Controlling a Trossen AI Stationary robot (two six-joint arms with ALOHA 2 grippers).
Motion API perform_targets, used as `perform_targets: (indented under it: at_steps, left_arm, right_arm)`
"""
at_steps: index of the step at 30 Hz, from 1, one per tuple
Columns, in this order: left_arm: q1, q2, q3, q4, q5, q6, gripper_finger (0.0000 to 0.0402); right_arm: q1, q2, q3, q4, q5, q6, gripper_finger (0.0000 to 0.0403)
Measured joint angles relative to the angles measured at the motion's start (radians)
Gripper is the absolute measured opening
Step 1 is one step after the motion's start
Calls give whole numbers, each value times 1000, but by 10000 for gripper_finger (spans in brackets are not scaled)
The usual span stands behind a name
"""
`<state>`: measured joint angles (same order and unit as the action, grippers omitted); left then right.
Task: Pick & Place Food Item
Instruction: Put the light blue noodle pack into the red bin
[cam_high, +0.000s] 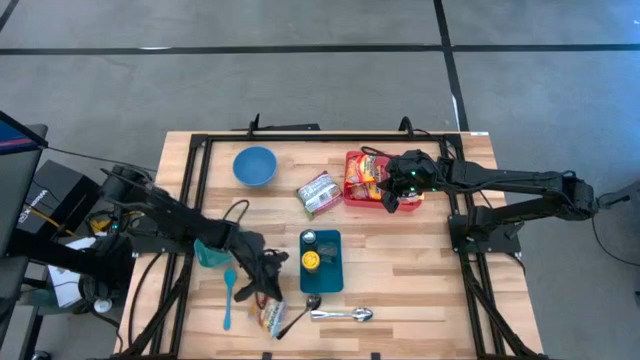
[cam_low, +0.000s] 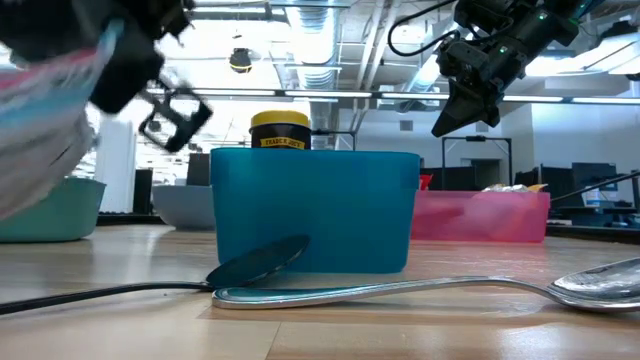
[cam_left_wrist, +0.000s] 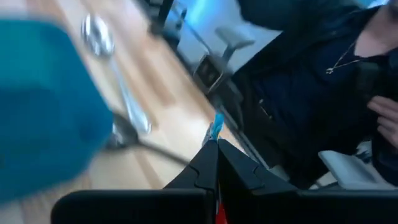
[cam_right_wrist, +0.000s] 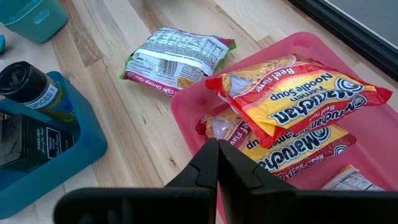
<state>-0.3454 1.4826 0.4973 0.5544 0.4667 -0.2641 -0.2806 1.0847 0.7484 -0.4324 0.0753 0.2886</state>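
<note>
My left gripper (cam_high: 264, 292) is near the table's front edge, shut on a small food packet (cam_high: 271, 317). The packet shows blurred at the low view's left (cam_low: 40, 130). My right gripper (cam_high: 391, 200) is shut and empty. It hovers over the pink tray (cam_high: 352, 196) at the back right, which holds several noodle soup packets (cam_right_wrist: 298, 99). It points down above the tray in the low view (cam_low: 450, 118). Another packet (cam_high: 318, 192) lies flat on the table left of the tray. My left gripper pinches the packet between its two shut fingers. Only a thin blue and red sliver of it (cam_left_wrist: 216, 127) shows past the fingertips in the wrist view. The packet hangs beside and below the gripper and looks lifted off the table in the low view.
A blue bin (cam_high: 321, 260) with spice jars stands mid-table. Two spoons (cam_high: 340, 315) lie in front of it. A teal cup (cam_high: 210, 253) and a blue spoon (cam_high: 229, 295) are under the left arm, and a blue bowl (cam_high: 255, 165) is at the back. A person (cam_left_wrist: 311, 93) sits beyond the near edge.
</note>
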Motion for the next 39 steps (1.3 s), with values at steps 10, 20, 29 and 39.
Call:
perform_targets:
  at_steps: [10, 20, 29, 39]
  left_arm:
    - [16, -213, 0, 3, -174, 220, 0]
    - [120, -347, 0, 12, -357, 290, 0]
    - [259, -383, 0, 34, -470, 289, 0]
    - [355, -382, 0, 111, -572, 284, 0]
  right_arm:
    - [0, 0, 0, 6, 0, 0, 1]
    - [0, 0, 0, 72, 2, 0, 1]
    - [0, 0, 0, 129, 3, 0, 1]
    - [62, 0, 0, 285, 4, -8, 1]
